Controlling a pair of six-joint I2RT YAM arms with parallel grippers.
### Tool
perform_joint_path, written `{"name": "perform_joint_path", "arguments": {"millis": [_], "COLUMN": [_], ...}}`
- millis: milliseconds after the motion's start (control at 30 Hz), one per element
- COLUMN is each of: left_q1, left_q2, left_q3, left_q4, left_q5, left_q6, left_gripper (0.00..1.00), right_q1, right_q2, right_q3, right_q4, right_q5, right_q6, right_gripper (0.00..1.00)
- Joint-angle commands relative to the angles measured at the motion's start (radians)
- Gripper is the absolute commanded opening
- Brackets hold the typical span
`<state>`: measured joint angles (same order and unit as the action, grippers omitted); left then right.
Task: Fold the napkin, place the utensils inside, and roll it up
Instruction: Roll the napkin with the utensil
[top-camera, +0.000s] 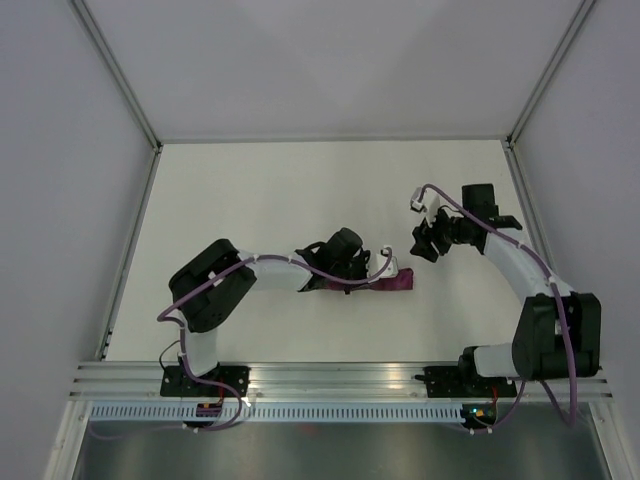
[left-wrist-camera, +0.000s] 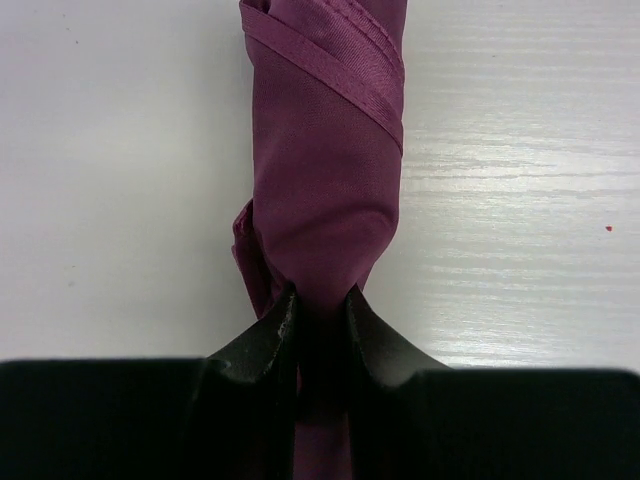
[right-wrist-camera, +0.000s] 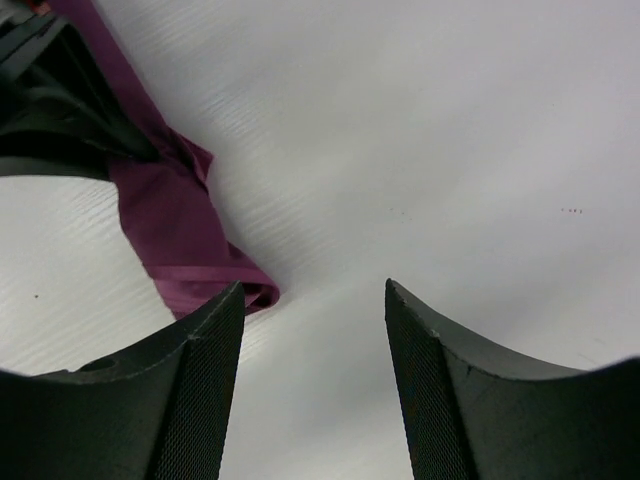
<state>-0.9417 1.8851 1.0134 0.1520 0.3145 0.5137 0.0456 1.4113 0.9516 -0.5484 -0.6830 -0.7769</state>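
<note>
The magenta-purple napkin (top-camera: 392, 283) lies rolled into a narrow bundle on the white table, near the middle. My left gripper (top-camera: 345, 268) is over its left part and is shut on the napkin (left-wrist-camera: 325, 190), the jaws pinching the roll near its middle. My right gripper (top-camera: 428, 243) is open and empty, up and to the right of the roll's right end (right-wrist-camera: 185, 235). The knife is hidden; no blade or green handle shows in any view.
The white table (top-camera: 300, 190) is walled by grey panels on the left, back and right. An aluminium rail (top-camera: 330, 375) with both arm bases runs along the near edge.
</note>
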Motion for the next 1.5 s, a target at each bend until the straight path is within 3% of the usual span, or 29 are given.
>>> {"name": "perform_joint_path", "arguments": {"millis": [0, 133, 267, 567, 1167, 1367, 1467], "left_q1": [0.026, 0.050, 0.073, 0.118, 0.150, 0.159, 0.167], "left_q2": [0.072, 0.109, 0.134, 0.201, 0.301, 0.316, 0.312], "left_q3": [0.039, 0.082, 0.112, 0.192, 0.313, 0.330, 0.333], "left_q4": [-0.253, -0.318, -0.350, -0.460, -0.637, -0.670, -0.671], "left_q5": [0.138, 0.172, 0.212, 0.314, 0.402, 0.434, 0.454], "left_q6": [-0.112, -0.132, -0.161, -0.201, -0.188, -0.182, -0.185], "left_gripper": [0.02, 0.02, 0.02, 0.02, 0.02, 0.04, 0.09], "right_q1": [-0.009, -0.006, 0.026, 0.261, 0.536, 0.563, 0.565], "right_q2": [-0.142, -0.314, -0.353, -0.417, -0.213, -0.143, -0.121], "right_q3": [-0.115, -0.226, -0.261, -0.407, -0.517, -0.510, -0.507], "right_q4": [0.119, 0.133, 0.079, 0.200, 0.505, 0.531, 0.535], "right_q5": [-0.073, -0.116, -0.109, 0.111, 0.382, 0.438, 0.462], "right_q6": [-0.005, -0.053, -0.120, -0.117, -0.122, -0.121, -0.130], "right_gripper": [0.64, 0.70, 0.71, 0.72, 0.73, 0.66, 0.52]}}
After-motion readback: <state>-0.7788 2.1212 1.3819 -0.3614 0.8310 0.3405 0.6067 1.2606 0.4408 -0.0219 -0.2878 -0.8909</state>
